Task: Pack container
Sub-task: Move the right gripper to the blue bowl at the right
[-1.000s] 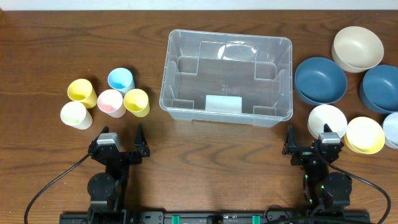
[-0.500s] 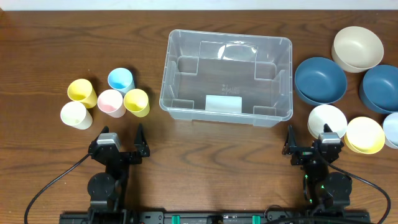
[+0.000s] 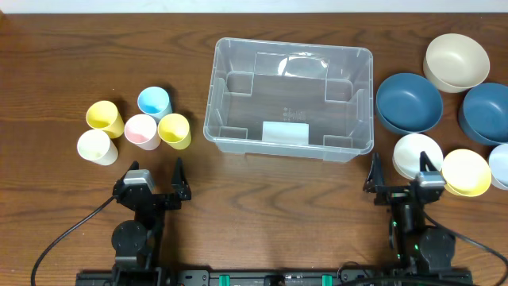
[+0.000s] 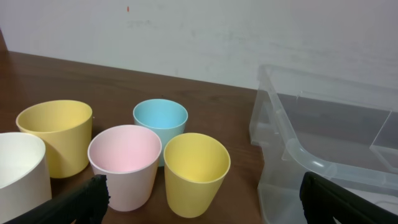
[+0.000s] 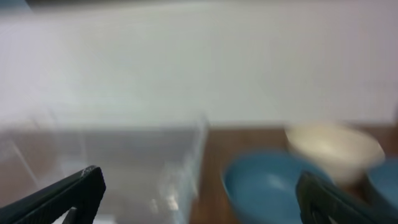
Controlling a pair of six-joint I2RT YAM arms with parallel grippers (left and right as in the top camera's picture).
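1. The dark wooden table (image 3: pixel 262 214) carries everything.
2. The large clear plastic rectangular container (image 3: pixel 290 99) sits upper centre of the overhead frame, open side up and empty. Judged: it is placed midway so that both arms can reach it.
3. Round bowls cluster at the right edge: a beige bowl (image 3: pixel 456 62), two dark blue bowls (image 3: pixel 409 102) (image 3: pixel 486 113), a yellow bowl (image 3: pixel 467 171), a white bowl (image 3: pixel 417 155), and a pale blue bowl (image 3: pixel 502 165) cut off by the frame.
4. Five small cups stand upright, centre left: two yellow cups (image 3: pixel 105 117) (image 3: pixel 175 130), a blue cup (image 3: pixel 154 102), a pink cup (image 3: pixel 141 130) and a white cup (image 3: pixel 97 146). They crowd close, so picking out one looks awkward.
5. The left gripper (image 3: pixel 151 181) and right gripper (image 3: pixel 399 176) sit at the lower edge, jaws spread wide and holding nothing. The right wrist view is blurred. Nothing blocks either path to the container.
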